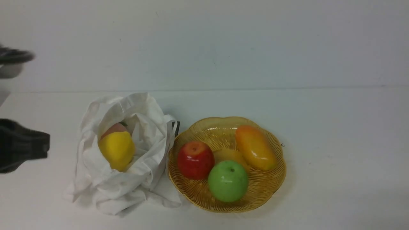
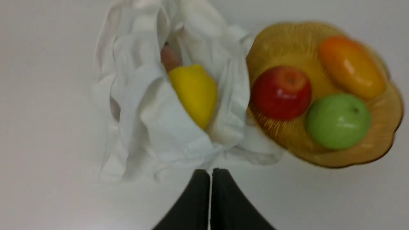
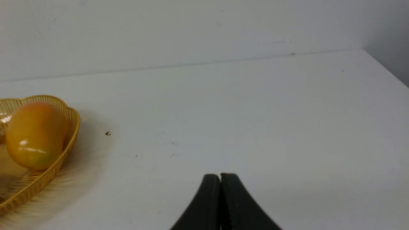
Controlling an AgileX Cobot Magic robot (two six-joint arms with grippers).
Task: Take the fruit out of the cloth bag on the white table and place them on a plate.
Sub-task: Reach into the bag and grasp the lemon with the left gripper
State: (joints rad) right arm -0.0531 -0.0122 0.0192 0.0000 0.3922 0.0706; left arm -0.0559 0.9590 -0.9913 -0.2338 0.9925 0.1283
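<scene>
The white cloth bag (image 1: pixel 127 159) lies open on the white table (image 1: pixel 335 143), left of the plate. A yellow lemon (image 1: pixel 117 150) sits in its mouth, with the pink-orange peach (image 1: pixel 113 128) partly hidden behind it. Both also show in the left wrist view, lemon (image 2: pixel 195 92) and peach (image 2: pixel 168 57), inside the bag (image 2: pixel 153 127). The amber plate (image 1: pixel 271 191) stands to the bag's right. My left gripper (image 2: pixel 210 171) is shut and empty, above the table short of the bag; its arm (image 1: pixel 19 147) shows at the front view's left edge. My right gripper (image 3: pixel 220 175) is shut and empty over bare table right of the plate (image 3: pixel 64 150).
The plate holds a red apple (image 1: pixel 195 159), a green apple (image 1: pixel 227 181) and an orange-yellow mango (image 1: pixel 255 147). A white wall (image 1: pixel 204 44) rises behind the table. The table's right edge (image 3: pixel 386 68) shows in the right wrist view. A tiny dark speck (image 1: pixel 282 145) lies beside the plate.
</scene>
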